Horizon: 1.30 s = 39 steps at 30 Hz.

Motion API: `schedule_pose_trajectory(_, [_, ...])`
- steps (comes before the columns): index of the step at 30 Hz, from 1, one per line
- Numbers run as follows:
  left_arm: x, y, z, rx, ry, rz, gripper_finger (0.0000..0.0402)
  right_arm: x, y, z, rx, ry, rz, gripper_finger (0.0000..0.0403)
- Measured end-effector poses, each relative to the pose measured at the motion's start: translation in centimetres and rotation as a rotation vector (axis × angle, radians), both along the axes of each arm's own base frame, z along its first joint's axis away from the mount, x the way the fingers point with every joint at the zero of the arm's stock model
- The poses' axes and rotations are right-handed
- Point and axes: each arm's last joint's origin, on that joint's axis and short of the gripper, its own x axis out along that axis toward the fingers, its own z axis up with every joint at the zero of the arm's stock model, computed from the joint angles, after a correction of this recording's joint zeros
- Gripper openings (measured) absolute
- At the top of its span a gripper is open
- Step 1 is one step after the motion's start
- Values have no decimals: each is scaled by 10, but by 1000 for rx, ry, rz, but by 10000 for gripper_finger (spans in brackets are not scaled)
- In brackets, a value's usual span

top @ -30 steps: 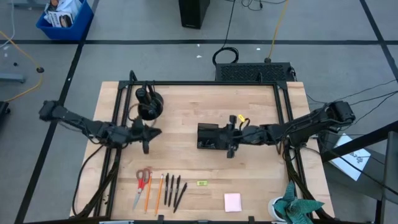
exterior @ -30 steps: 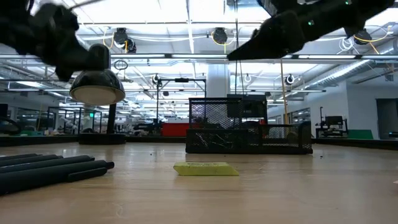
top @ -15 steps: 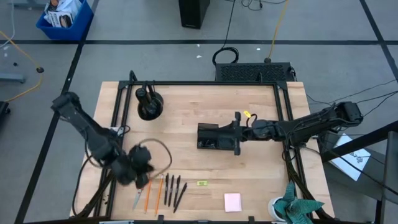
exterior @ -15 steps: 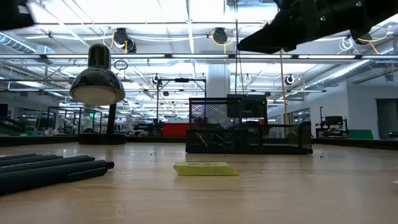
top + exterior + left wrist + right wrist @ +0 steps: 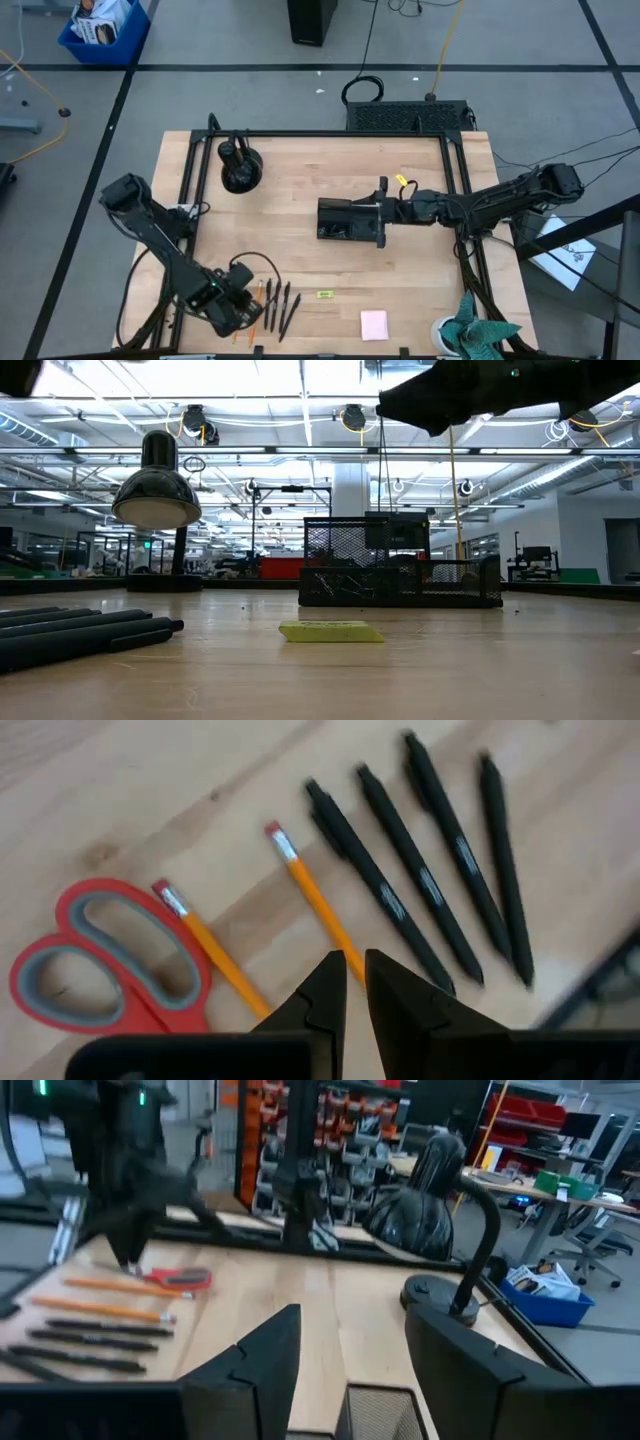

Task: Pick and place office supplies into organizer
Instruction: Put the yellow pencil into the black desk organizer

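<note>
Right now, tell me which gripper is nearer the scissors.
Left. The left gripper hovers just above the scissors and pencils at the table's front edge. The right gripper is far off, over the organizer at mid-table.

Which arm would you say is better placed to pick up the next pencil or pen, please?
Left. Its end effector hovers directly over the row of supplies, fingers nearly together above an orange pencil beside the black pens. The right end effector hangs open over the organizer, far from them.

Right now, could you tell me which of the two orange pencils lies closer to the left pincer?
The orange pencil beside the black pens, running under the left pincer.
</note>
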Motion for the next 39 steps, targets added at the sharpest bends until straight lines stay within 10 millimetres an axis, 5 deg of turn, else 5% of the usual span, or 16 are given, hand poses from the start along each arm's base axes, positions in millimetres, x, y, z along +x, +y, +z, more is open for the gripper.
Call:
schedule_pose_trajectory(12, [28, 21, -20, -13, 110, 108, 47, 0, 0, -4, 19, 34, -2, 180])
schedule_pose_trajectory(25, [35, 29, -19, -10, 123, 63, 50, 0, -5, -4, -4, 42, -21, 181])
schedule_pose_trajectory(39, [45, 23, -45, -92, 217, 110, 227, 0, -7, -3, -3, 35, -27, 183])
